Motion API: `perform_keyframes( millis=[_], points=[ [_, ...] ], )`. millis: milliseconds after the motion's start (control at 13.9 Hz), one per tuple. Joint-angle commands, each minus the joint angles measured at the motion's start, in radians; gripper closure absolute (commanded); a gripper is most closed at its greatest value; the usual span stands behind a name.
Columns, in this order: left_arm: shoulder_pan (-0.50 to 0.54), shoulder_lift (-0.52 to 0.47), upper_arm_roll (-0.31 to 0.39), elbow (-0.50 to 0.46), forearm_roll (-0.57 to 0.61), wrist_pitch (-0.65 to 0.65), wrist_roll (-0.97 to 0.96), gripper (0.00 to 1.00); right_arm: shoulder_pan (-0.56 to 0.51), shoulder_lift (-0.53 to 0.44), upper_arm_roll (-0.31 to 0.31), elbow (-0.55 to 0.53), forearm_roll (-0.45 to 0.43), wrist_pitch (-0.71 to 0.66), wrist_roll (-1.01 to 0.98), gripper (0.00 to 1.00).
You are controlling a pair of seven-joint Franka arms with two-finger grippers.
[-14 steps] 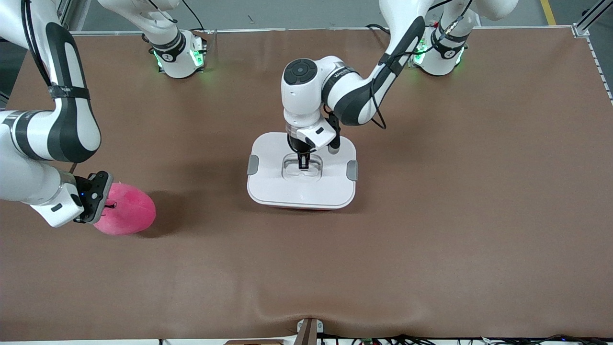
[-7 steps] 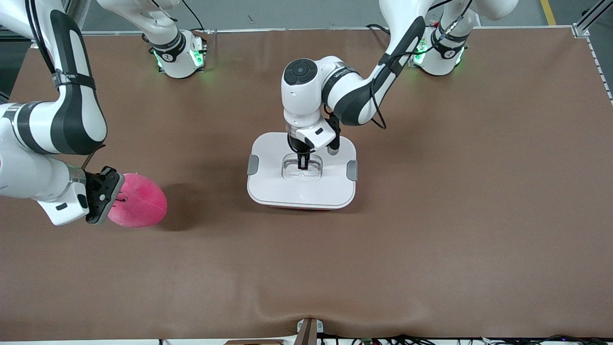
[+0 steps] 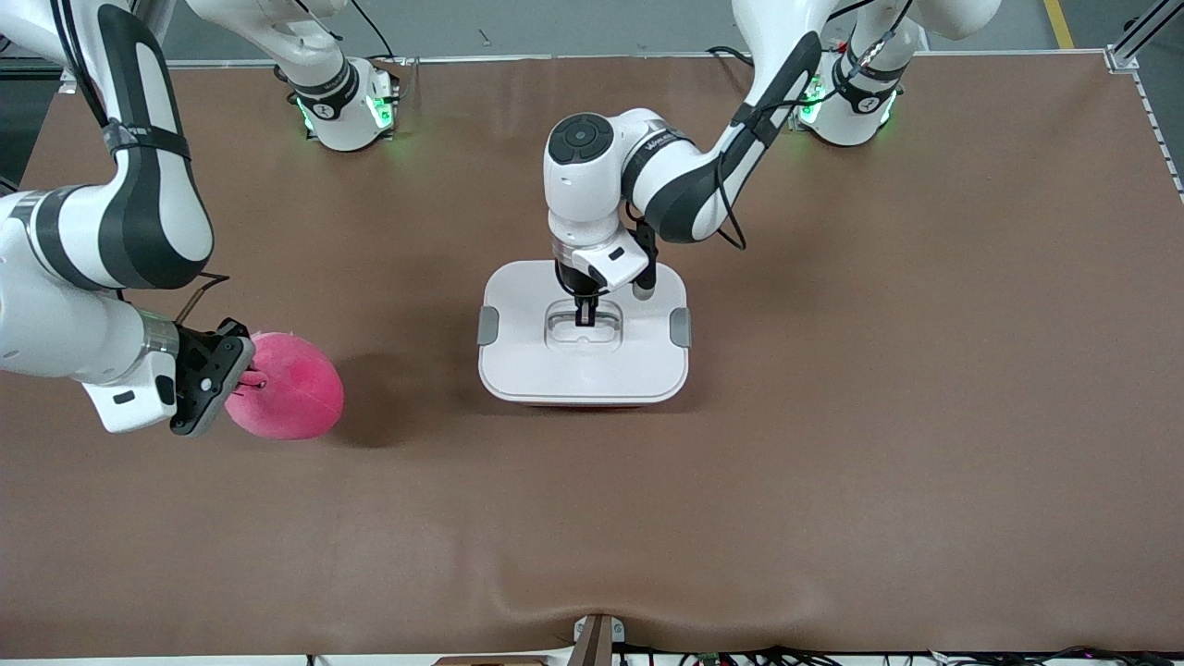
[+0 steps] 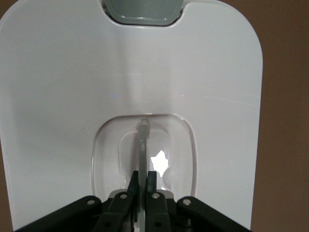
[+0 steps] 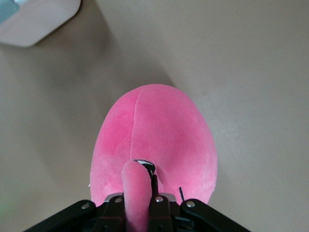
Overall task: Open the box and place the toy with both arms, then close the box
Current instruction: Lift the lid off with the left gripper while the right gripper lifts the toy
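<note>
The box (image 3: 584, 344) sits at mid-table with its white lid (image 3: 518, 314) on and level. One grey clip (image 3: 487, 325) shows at the lid edge toward the right arm's end of the table, the other clip (image 3: 680, 327) at the edge toward the left arm's end. A thin strip of pink tub is visible under the lid edge nearest the front camera.

The left arm reaches in from its base down to the middle of the lid. The left gripper (image 3: 585, 315) stands in the recessed centre handle (image 3: 583, 326). In the left wrist view the left gripper (image 4: 143, 180) has its jaws drawn narrow, pinching the thin upright bar of the handle (image 4: 143, 145) between them. The lid (image 4: 63, 96) fills most of that view, with one clip (image 4: 142, 10) at its edge.

The toy (image 3: 289, 388) is well apart from the box, toward the right arm's end of the table and a little nearer the front camera than the box. A dark shadow lies on the table (image 3: 832, 444) beside it. The right gripper (image 3: 248, 379) is at the toy's side. In the right wrist view the right gripper (image 5: 138, 195) is clamped narrow on a small pink nub of the toy (image 5: 159, 130), beside a dark eye marking. A corner of the box (image 5: 34, 19) shows farther off in that view.
</note>
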Motion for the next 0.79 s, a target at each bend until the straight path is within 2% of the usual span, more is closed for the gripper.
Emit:
perform_keyframes(
  millis=[0,574,718],
  points=[
    [0.000,-0.005,0.000,0.000,0.020,0.012,0.007,0.98,0.036,-0.011,-0.008,0.031,0.036,-0.065,0.119,1.00],
    [-0.009,-0.044,-0.007,-0.008,0.009,-0.021,0.009,1.00,0.027,-0.011,-0.010,0.060,0.202,-0.156,0.400,1.00],
    [-0.003,-0.067,-0.007,-0.008,0.009,-0.042,0.012,1.00,0.025,-0.011,-0.012,0.060,0.211,-0.166,0.432,1.00]
  ],
)
